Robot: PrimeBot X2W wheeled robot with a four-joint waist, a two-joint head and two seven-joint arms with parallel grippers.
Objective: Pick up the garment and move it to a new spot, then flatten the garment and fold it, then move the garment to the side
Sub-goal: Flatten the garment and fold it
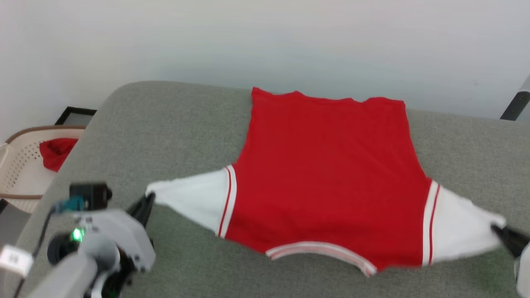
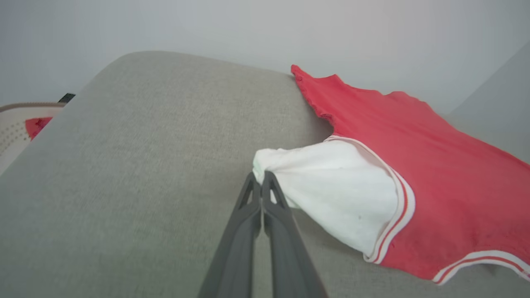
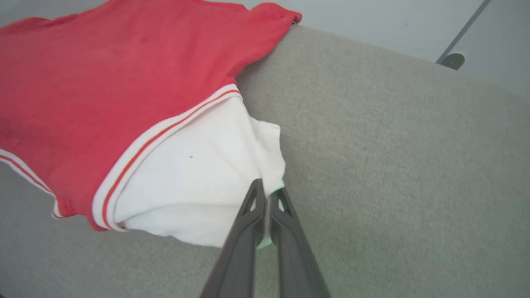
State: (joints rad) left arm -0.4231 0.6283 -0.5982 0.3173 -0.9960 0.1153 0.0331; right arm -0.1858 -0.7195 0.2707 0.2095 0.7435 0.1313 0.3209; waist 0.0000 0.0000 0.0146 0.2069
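L hand (image 2: 262, 176), R hand (image 3: 269, 191) pinch garment (image 1: 327, 165), red w/ white pointed sleeves

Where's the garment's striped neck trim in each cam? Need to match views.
Head view: neck trim of the garment, bottom centre, on the edge nearest the camera.
Left wrist view: lower right corner, beyond the white sleeve.
Right wrist view: left edge, about mid-height.
Shared landmark: the grey padded surface under the garment.
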